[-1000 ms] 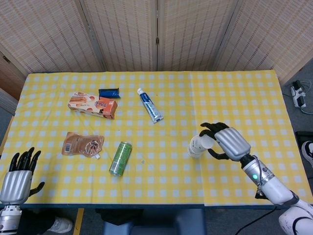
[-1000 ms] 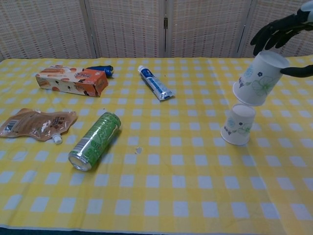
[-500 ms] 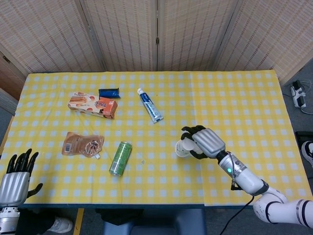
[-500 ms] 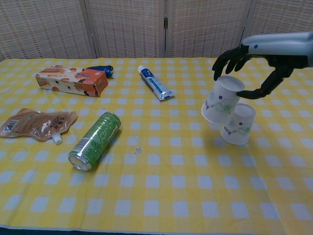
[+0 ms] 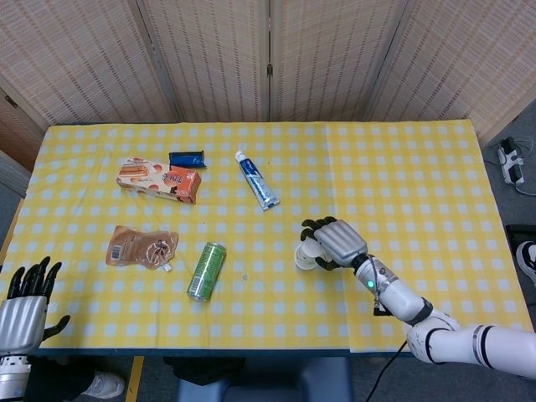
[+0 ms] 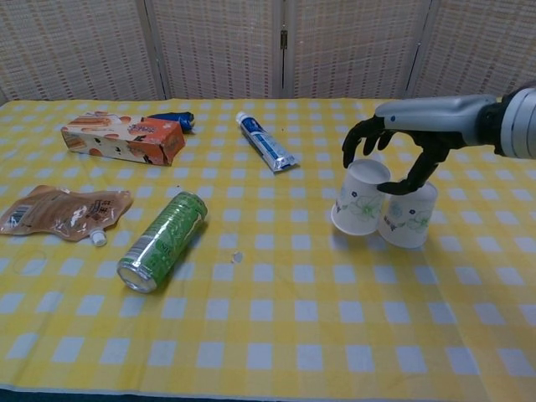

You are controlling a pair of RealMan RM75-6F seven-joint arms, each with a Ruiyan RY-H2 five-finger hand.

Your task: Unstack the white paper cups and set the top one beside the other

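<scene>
Two white paper cups with green flower prints stand upside down side by side on the yellow checked cloth. My right hand reaches in from the right and grips the left cup by its upturned base; that cup leans a little and sits at or just above the cloth. The other cup stands free, touching or nearly touching it on the right. From the head view, the right hand covers most of the standing cup, with much of the held cup showing. My left hand hangs off the table's near left corner, fingers apart, empty.
A green can lies on its side left of the cups. Further left is a brown pouch. A biscuit box, a small blue item and a toothpaste tube lie toward the back.
My right hand has carried the held cup down and to the left, from above the standing cup to the spot beside it. The left hand dropped slightly.
</scene>
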